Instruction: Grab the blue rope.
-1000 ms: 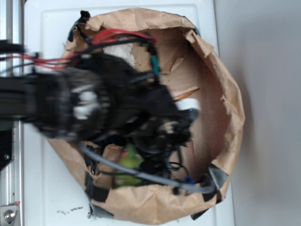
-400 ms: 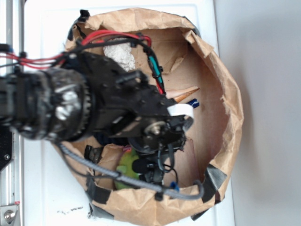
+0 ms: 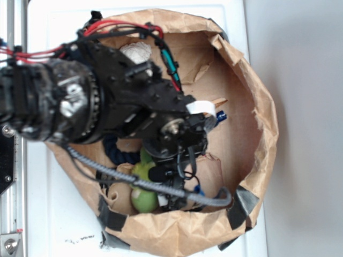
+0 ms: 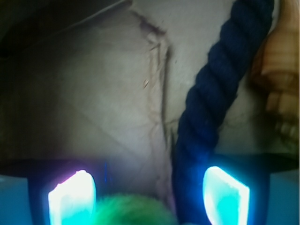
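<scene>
Overhead, you see the black robot arm (image 3: 96, 107) reaching from the left into a brown paper basket (image 3: 257, 107) that sits on a white tabletop (image 3: 37, 214). The arm covers most of the basket's inside, and the gripper itself is hidden under the wrist, so from this view you cannot tell how far it is spread. The blue rope (image 3: 115, 149) shows as a dark twisted loop just below the arm's body, and a shiny blue end (image 3: 221, 115) pokes out to the right of the wrist. A green pear-like thing (image 3: 142, 187) lies near the basket's lower wall, with the grey braided cable (image 3: 161, 188) crossing over it. A whitish lump (image 3: 136, 52) sits near the upper wall. From the wrist view, your gripper (image 4: 147, 194) is spread wide, its two fingers glowing at the bottom edge. The blue rope (image 4: 220, 89) runs from the top right down to just beside the inner side of the picture's right finger (image 4: 224, 193); whether it touches you cannot tell. An orange ridged shell (image 4: 281, 84) lies to the right of the rope, and something green and fuzzy (image 4: 131, 211) sits low between the fingers.
</scene>
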`<state>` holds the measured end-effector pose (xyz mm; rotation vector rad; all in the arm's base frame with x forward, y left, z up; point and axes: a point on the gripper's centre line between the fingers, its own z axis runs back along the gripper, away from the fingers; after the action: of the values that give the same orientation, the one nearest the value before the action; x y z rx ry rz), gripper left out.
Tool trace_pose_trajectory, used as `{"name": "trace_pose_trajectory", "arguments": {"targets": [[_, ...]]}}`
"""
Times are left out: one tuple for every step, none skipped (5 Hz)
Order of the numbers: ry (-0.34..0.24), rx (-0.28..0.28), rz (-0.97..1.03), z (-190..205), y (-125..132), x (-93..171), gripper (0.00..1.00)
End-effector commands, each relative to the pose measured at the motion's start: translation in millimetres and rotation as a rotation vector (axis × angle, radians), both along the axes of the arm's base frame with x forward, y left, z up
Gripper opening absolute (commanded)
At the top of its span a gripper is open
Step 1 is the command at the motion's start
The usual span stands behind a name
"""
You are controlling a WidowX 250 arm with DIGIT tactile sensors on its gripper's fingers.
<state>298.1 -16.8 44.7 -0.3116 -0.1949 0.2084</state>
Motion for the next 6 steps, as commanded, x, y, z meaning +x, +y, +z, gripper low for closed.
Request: {"name": "trace_pose_trajectory", "arguments": {"targets": [[-0.063, -0.044, 0.06, 27.3, 26.1, 17.6, 1.0], [-0.07, -0.084, 0.054, 42.2, 26.1, 13.5, 1.0], [-0.093, -0.085, 0.045, 53.0, 25.2, 7.5, 1.0], [-0.117, -0.066, 0.062, 64.8, 25.6, 3.1, 1.0], [-0.123, -0.023, 0.093, 58.4, 25.5, 8.3, 1.0], [-0.125, -0.005, 0.121, 54.6, 25.9, 18.1, 1.0]]}}
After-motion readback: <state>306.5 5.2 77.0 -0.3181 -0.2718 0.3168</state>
